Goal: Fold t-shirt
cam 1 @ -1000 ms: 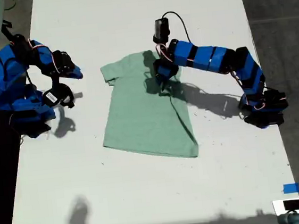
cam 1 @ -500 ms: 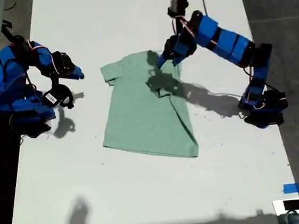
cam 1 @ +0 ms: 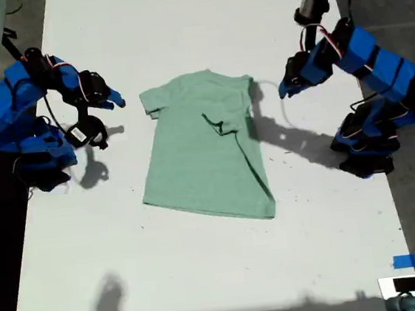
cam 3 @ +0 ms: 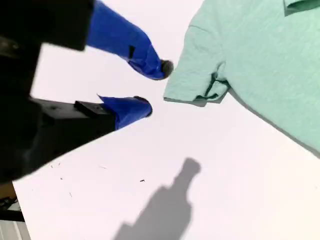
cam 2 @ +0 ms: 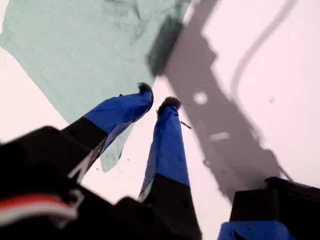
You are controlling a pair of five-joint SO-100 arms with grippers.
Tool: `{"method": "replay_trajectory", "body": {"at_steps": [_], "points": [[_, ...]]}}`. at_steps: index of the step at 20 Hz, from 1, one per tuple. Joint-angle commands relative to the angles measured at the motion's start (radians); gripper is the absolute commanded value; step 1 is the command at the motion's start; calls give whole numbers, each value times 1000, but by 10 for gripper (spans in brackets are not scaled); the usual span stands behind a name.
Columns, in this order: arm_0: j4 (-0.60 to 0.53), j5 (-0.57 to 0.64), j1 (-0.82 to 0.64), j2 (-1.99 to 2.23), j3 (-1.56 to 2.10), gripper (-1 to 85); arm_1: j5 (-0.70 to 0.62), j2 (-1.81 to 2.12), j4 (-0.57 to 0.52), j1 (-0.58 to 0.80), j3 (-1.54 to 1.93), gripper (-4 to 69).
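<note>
With the t-shirt (cam 1: 205, 148) at centre, my first gripper (cam 1: 284, 91) hovers at 3 o'clock, fingers narrow, and my second gripper (cam 1: 112, 121) at 9 o'clock, fingers wide.

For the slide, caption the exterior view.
Mint t-shirt lies partly folded on white table, both blue arms' grippers clear of it.

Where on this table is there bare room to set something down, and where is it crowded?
The broad white table between the t-shirt's hem and the near edge is bare apart from shadows. The far strip beyond the collar is bare too. It is tighter beside each sleeve: my second hand hangs at the exterior view's left, my first hand at its right.
</note>
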Motion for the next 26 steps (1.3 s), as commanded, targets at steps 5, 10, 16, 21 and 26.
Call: {"method": "replay_trajectory", "body": {"at_steps": [5,10,16,21,26], "points": [[-120,184,-132,-307,-199,192,78,247,-21,-52,149,102],[-169,233,-190,-603,-362,211,114,351,-20,-78,201,99],[-258,227,-236,-839,-419,216,112,351,-23,-92,202,99],[-270,219,-250,-1029,-540,219,121,356,-29,-115,202,99],[-212,201,-255,-1220,-701,216,121,370,-28,-123,201,99]]}}
